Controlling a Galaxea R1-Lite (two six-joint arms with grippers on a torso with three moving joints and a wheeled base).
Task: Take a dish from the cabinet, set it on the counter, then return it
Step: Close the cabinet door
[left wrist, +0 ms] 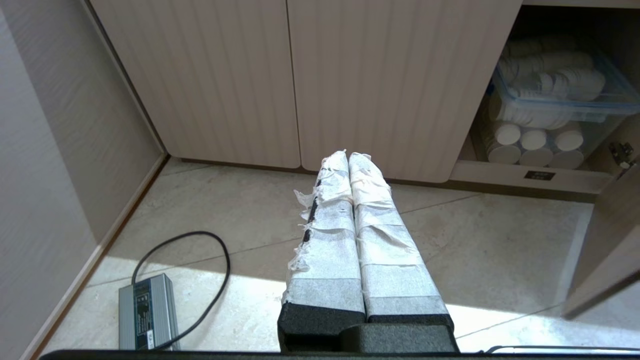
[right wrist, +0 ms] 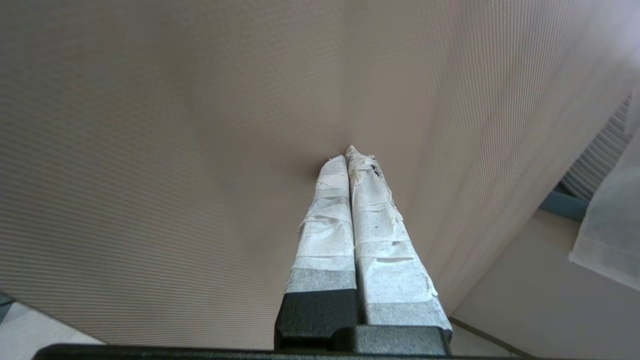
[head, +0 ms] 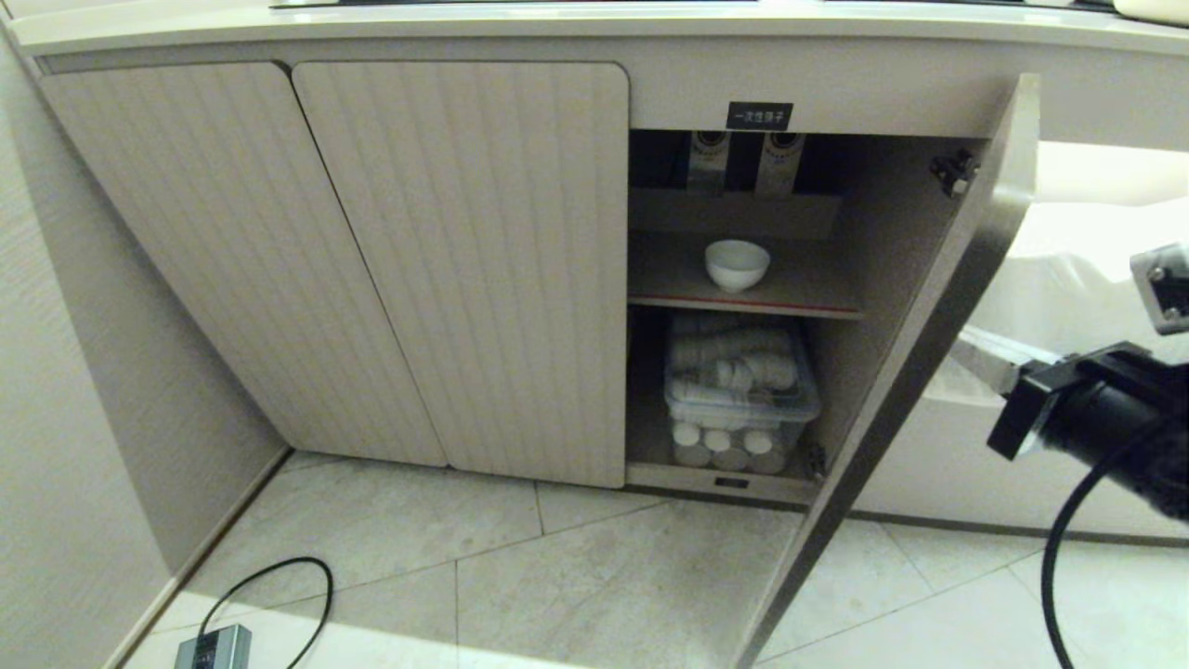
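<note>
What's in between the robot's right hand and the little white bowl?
The open cabinet door. In the head view it stands between the right hand and the bowl on the shelf; the wrist view shows the hand against it.

Beige ribs, white ware, pale stone.
Showing light beige vertical ribbing on the cabinet (head: pixel 464 260) doors, a red edge along the inner shelf (head: pixel 743 304), a plain white dish (head: pixel 737 264), white characters on a black label (head: pixel 759 116), grey-veined cream floor tiles (head: pixel 576 576), a black cable (head: pixel 279 604).
</note>
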